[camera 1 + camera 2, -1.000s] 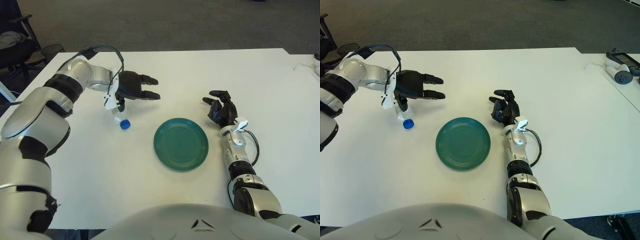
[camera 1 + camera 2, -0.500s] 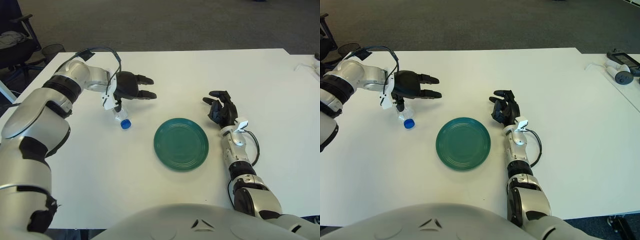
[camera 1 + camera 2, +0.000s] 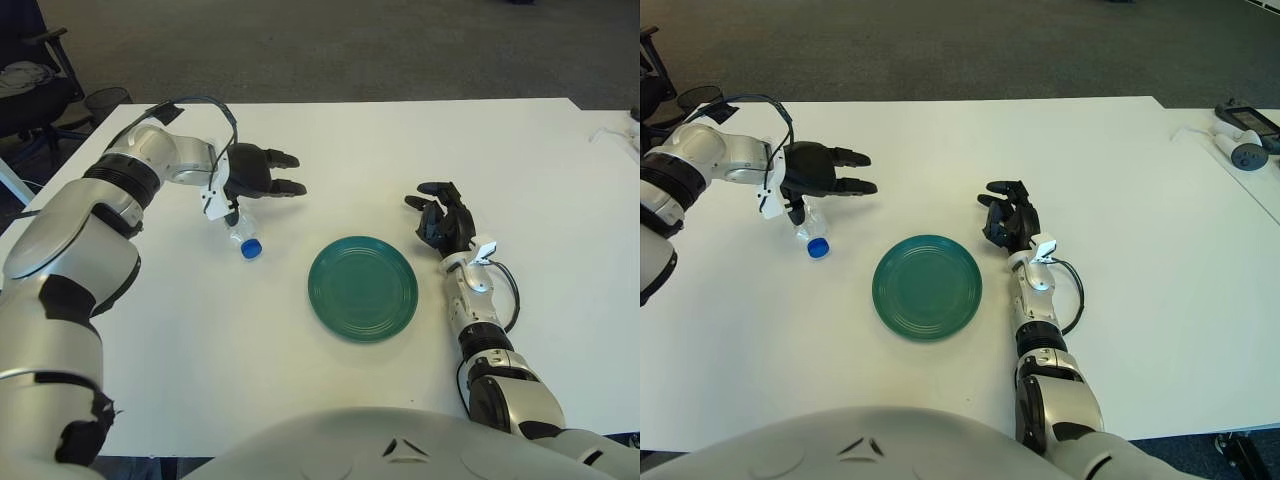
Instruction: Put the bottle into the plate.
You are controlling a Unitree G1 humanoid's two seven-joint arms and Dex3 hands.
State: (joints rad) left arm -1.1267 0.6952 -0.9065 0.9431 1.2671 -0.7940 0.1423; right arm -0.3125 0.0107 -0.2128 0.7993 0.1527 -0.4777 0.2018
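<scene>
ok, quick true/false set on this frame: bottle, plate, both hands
1. The clear plastic bottle with a blue cap lies on the white table. True.
2. The round green plate holds the bottle. False: the plate is bare, the bottle lies to its left.
3. The left hand shows above the bottle, fingers extended towards the right. True.
4. The right hand grips the plate's rim. False: it shows to the plate's right, apart from it.
5. The bottle's cap points away from the robot. False: it points towards the robot.

A white table (image 3: 330,150) stands on grey carpet (image 3: 330,45), an office chair (image 3: 30,85) at its left.
</scene>
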